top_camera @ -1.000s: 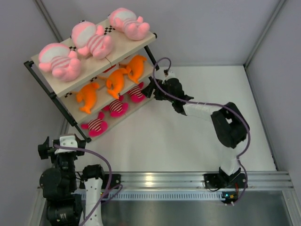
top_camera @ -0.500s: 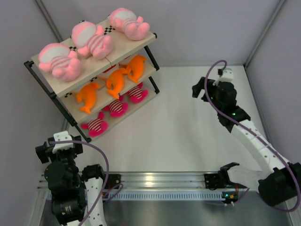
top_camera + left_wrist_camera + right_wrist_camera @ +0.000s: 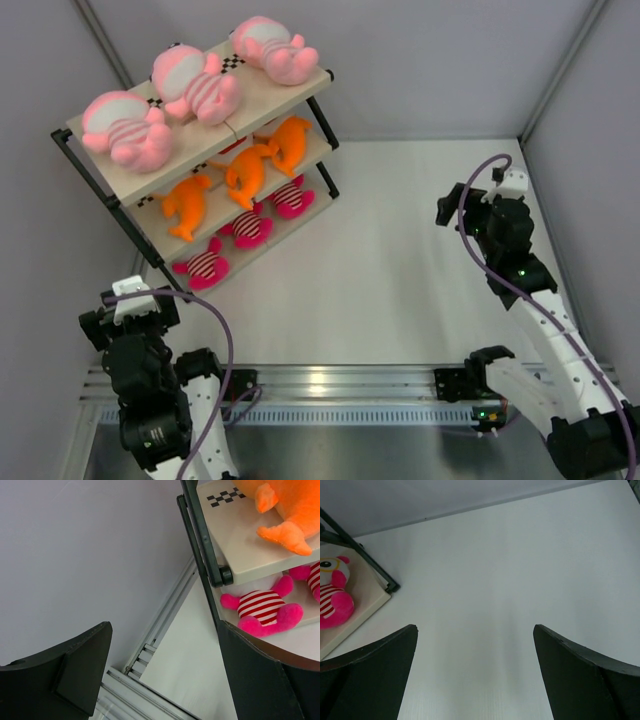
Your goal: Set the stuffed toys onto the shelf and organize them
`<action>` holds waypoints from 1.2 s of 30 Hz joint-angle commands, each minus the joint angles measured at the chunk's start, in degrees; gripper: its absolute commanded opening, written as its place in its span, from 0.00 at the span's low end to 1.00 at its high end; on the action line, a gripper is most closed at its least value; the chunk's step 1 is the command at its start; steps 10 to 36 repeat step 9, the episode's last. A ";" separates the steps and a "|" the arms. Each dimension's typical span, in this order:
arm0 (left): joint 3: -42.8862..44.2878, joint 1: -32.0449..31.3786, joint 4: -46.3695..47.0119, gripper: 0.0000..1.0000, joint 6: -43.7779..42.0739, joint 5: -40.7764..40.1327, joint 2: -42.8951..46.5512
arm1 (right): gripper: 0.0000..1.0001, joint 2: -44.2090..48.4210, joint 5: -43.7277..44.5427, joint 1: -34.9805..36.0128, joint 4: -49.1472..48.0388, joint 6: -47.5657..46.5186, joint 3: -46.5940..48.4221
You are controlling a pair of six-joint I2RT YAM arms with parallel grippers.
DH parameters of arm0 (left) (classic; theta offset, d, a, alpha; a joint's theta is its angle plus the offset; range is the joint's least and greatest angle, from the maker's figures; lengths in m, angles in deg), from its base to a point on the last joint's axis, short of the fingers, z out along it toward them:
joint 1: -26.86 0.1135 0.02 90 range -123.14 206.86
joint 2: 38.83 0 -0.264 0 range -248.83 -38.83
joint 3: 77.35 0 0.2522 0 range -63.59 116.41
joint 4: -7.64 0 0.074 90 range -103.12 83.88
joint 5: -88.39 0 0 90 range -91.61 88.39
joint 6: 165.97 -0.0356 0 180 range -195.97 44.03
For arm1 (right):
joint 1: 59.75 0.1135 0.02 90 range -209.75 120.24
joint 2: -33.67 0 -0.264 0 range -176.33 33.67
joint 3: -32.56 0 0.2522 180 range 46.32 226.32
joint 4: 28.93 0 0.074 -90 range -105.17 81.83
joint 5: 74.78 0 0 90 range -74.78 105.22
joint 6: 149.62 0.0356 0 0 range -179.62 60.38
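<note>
The shelf (image 3: pixel 258 100) stands tilted at the far left, and all the stuffed toys in view sit on it. Three pale pink toys (image 3: pixel 195 82) fill the top board, three orange ones (image 3: pixel 247 172) the middle, three magenta striped ones (image 3: pixel 250 228) the bottom. My left gripper (image 3: pixel 130 312) hangs open and empty near the shelf's front corner; its wrist view shows a magenta toy (image 3: pixel 262 610) and an orange toy (image 3: pixel 285 510) beyond the left gripper (image 3: pixel 165 625). My right gripper (image 3: pixel 468 198) is open and empty at the right, far from the shelf. The right gripper (image 3: pixel 474 627) faces bare floor, a magenta toy (image 3: pixel 332 600) at the left edge.
Grey walls close in the white table on the left, back and right. An aluminium rail (image 3: pixel 340 385) runs along the near edge with both arm bases on it. The shelf's black frame post (image 3: pixel 202 555) stands close to the left gripper.
The right arm has pulled back from the shelf's right end and swung to the right side, its gripper open and empty throughout. The left arm has shifted only slightly.
</note>
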 commanded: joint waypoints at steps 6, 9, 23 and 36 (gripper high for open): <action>-1.40 1.66 0.50 0.92 0.97 0.87 -1.43 | 0.99 -2.86 -4.76 -0.14 -4.71 -0.30 -1.70; -1.84 1.65 0.50 0.92 0.97 0.70 -1.26 | 0.99 -2.86 -6.87 -0.23 -5.86 -0.47 -2.67; -1.84 1.65 0.50 0.92 0.97 0.70 -1.26 | 0.99 -2.86 -6.87 -0.23 -5.86 -0.47 -2.67; -1.84 1.65 0.50 0.92 0.97 0.70 -1.26 | 0.99 -2.86 -6.87 -0.23 -5.86 -0.47 -2.67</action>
